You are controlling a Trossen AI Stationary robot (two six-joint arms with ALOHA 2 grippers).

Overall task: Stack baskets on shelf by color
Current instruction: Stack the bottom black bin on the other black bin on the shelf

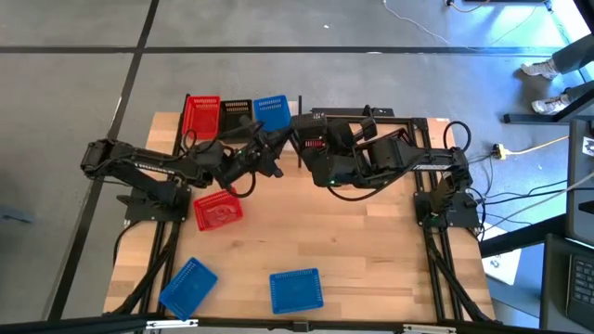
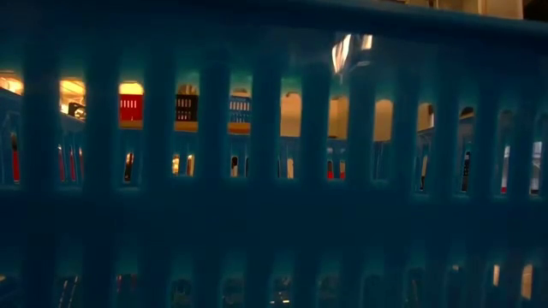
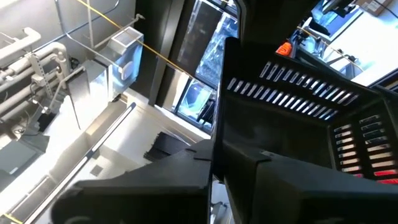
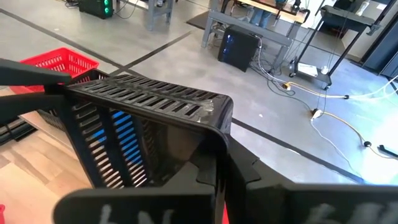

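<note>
A black basket [image 3: 292, 118] [image 4: 143, 118] hangs between my two arms over the table's far middle. My left gripper [image 3: 214, 165] [image 1: 274, 153] and my right gripper [image 4: 214, 171] [image 1: 302, 148] are both shut on it. At the far left, on the shelf [image 1: 415, 128], a red basket [image 1: 202, 116], a black basket [image 1: 237, 111] and a blue basket [image 1: 271, 109] stand side by side. Another red basket [image 1: 218, 211] lies on the tabletop. Two blue baskets [image 1: 188, 286] [image 1: 297, 289] lie near the front edge. My left gripper pinches one wall of the black basket at its edge [image 3: 219, 140], one finger [image 3: 143, 186] on each face. The slotted side runs away past the fingers, and the basket is clear of the table. My right gripper pinches the basket's rim at a rounded corner [image 4: 219, 146], one finger inside and one outside. The basket sits tilted, its slotted side toward the camera, clear of the table.
The wall of a blue basket [image 2: 274, 171] stands right in front of the low view and hides nearly all of it. Cables and arm bases sit at both table sides. Open tabletop [image 1: 353, 241] lies in the middle.
</note>
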